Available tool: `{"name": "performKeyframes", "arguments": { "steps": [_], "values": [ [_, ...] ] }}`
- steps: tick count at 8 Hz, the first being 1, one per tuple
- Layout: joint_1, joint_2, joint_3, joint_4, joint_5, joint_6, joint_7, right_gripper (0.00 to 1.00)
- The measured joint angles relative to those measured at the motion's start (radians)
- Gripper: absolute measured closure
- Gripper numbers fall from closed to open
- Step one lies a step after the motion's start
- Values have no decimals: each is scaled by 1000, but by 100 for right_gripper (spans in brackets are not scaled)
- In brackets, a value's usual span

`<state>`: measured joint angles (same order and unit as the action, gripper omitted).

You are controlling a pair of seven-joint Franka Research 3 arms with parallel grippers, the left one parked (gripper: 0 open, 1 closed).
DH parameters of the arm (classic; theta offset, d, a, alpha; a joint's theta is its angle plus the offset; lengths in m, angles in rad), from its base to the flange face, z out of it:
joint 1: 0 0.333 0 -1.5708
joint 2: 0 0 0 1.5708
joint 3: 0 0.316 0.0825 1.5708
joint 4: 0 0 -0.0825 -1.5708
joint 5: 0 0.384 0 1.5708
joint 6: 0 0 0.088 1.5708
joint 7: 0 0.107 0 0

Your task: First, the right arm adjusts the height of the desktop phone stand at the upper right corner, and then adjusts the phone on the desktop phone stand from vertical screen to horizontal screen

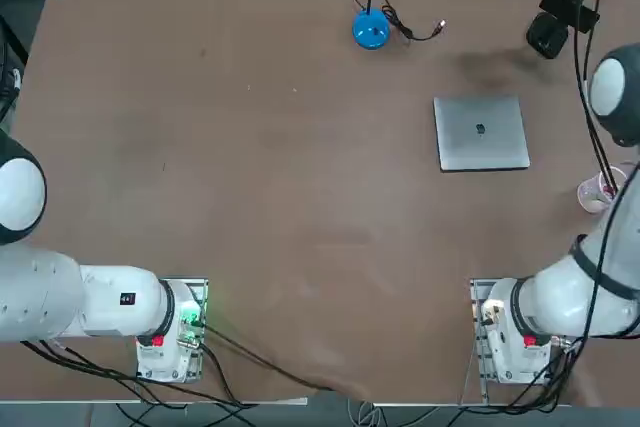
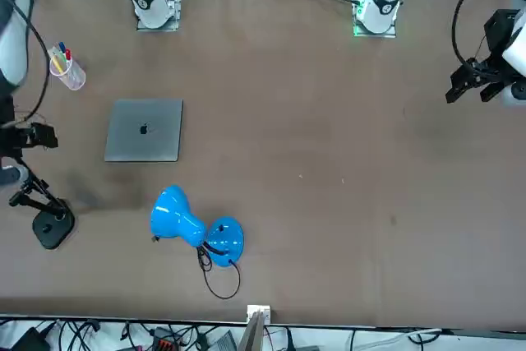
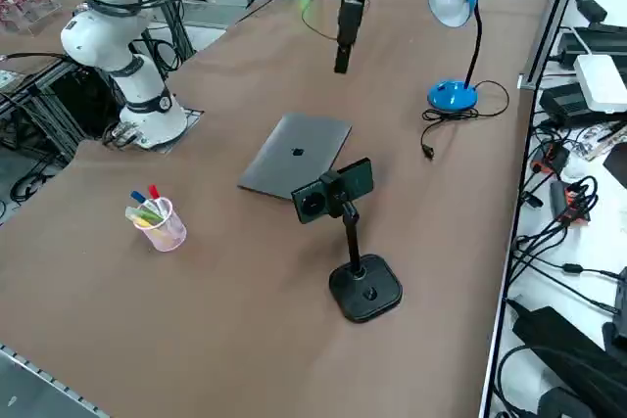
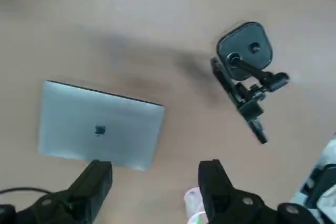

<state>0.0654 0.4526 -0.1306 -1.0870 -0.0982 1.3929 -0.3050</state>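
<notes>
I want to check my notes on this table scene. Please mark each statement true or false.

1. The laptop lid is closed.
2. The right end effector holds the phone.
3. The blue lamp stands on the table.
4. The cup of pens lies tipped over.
1. True: the grey laptop lies flat and closed.
2. False: the right end effector is open and empty, above the table; the phone sits on the desktop phone stand.
3. True: the blue lamp stands upright beyond the laptop.
4. False: the cup of pens stands upright.
</notes>
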Motion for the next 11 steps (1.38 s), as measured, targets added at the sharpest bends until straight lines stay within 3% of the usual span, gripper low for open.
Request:
{"name": "performKeyframes", "arguments": {
  "steps": [5,11],
  "values": [
    [6,-264,8,-333,137,145,127,0],
    [6,-533,60,-614,98,239,238,0]
  ]
}}
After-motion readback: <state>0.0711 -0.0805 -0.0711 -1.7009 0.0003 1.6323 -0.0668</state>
